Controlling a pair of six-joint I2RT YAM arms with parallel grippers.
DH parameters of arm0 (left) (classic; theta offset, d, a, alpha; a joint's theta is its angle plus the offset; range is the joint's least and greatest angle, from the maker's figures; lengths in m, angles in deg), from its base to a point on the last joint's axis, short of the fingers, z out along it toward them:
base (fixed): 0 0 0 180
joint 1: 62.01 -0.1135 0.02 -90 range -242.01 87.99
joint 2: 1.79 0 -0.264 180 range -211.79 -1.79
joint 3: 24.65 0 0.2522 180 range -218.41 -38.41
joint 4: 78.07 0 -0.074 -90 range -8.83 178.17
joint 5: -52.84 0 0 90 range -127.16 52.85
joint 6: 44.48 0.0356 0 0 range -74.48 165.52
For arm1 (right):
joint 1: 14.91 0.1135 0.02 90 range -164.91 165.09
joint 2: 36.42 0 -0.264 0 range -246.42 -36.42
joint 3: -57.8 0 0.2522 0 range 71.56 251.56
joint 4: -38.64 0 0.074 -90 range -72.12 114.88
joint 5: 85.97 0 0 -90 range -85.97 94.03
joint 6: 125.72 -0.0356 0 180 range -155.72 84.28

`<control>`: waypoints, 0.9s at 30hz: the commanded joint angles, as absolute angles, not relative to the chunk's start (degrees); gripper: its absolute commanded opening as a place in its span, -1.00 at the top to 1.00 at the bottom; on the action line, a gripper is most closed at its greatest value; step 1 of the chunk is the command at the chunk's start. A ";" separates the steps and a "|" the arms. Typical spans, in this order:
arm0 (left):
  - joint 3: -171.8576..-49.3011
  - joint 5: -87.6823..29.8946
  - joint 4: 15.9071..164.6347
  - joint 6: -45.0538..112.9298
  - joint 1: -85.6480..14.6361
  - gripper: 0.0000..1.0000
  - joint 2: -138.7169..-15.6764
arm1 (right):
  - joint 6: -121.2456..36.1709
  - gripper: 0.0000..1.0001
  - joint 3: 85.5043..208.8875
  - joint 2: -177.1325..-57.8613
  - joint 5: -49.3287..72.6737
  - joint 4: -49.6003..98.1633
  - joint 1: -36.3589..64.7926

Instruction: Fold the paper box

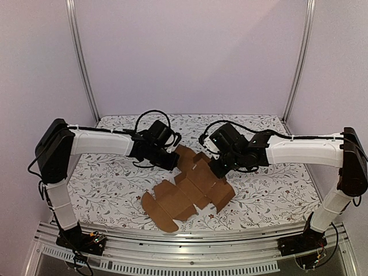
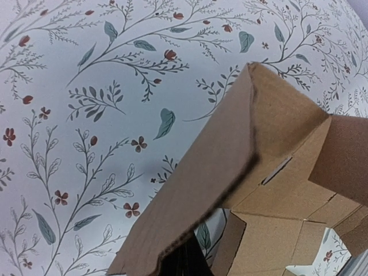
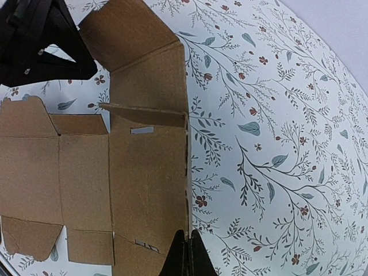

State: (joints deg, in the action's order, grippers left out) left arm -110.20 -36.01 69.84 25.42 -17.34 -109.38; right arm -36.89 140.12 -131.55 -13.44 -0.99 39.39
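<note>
The paper box [image 1: 183,194] is a brown die-cut cardboard sheet, lying mostly flat at the middle of the table. My left gripper [image 1: 171,163] is at its far left corner. In the left wrist view the dark fingers [image 2: 187,265] are shut behind a flap of the box [image 2: 201,190], which is lifted off the cloth. My right gripper [image 1: 221,169] is at the sheet's right side. In the right wrist view it [image 3: 185,254] is shut on the thin upright right edge of the box [image 3: 144,172]. The left gripper [image 3: 34,40] shows there at top left.
A floral tablecloth [image 1: 270,190] covers the table. Two metal frame posts [image 1: 83,63] stand at the back corners before a plain wall. A metal rail [image 1: 190,238] with the arm bases runs along the near edge.
</note>
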 commanded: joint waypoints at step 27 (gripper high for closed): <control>-105.71 -33.30 71.45 22.97 -8.78 1.00 -113.60 | -42.56 1.00 139.37 -134.96 -17.42 -1.33 38.88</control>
